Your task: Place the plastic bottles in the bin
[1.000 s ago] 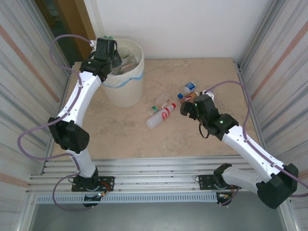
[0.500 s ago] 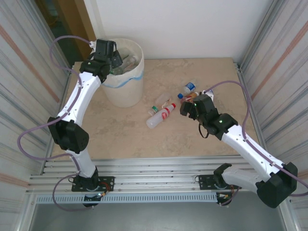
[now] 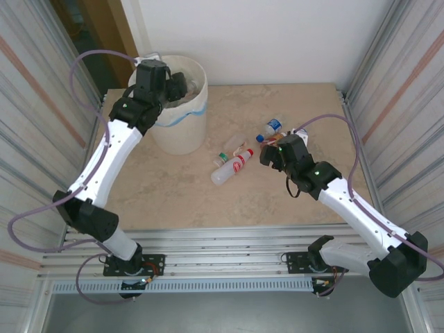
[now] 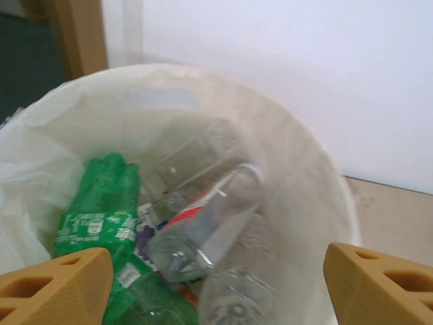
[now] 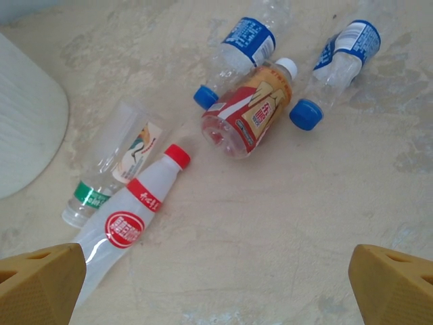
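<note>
Red-labelled bottle (image 5: pixel 247 115) lies on the tabletop (image 5: pixel 284 223) at 12 o'clock from the right end effector (image 5: pixel 216 274), axis 7 to 1 o'clock. Both gape empty; the left end effector (image 4: pixel 216 277) hangs over the bin (image 4: pixel 318 169), so the right is nearer

The desk (image 3: pixel 277 201) is smooth, mottled beige and stone-like, with a faint sheen. Along its near edge run rails (image 3: pixel 222 243) of ribbed, brushed metal. The bin (image 3: pixel 182 139) at the far left corner is matt cream plastic, lined with a bag (image 4: pixel 34 162) of thin, translucent, crinkled film. The bottles (image 5: pixel 250 112) nearer the right edge are glossy clear plastic with shiny printed labels and smooth blue, red or white caps. A green bottle (image 4: pixel 101 217) in the bin is translucent and shiny. The left claw (image 4: pixel 220 281) and right claw (image 5: pixel 216 281) have fingers of matt ochre plastic.
</note>
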